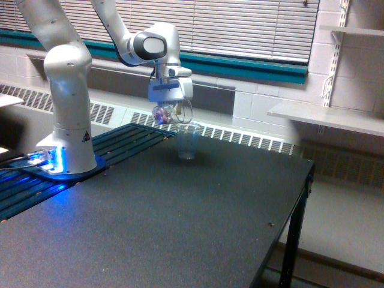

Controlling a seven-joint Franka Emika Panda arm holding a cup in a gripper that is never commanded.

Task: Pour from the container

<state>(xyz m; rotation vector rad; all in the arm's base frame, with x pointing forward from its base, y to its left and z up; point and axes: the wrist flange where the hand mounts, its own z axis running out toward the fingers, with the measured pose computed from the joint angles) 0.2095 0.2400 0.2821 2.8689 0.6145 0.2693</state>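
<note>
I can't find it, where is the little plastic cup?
In the exterior view the plastic cup stands on the black table near its far edge, just below the glass mug the gripper holds.

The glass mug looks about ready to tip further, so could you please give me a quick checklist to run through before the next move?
1. Tool gripping glass mug: ok.
2. Mug tilted above the plastic cup: ok.
3. Mug mouth lined up over cup rim: cannot tell.
4. Cup upright on the black table: ok.
5. Pieces left inside mug: ok, some visible.
6. Pieces already in cup: cannot tell.
</note>
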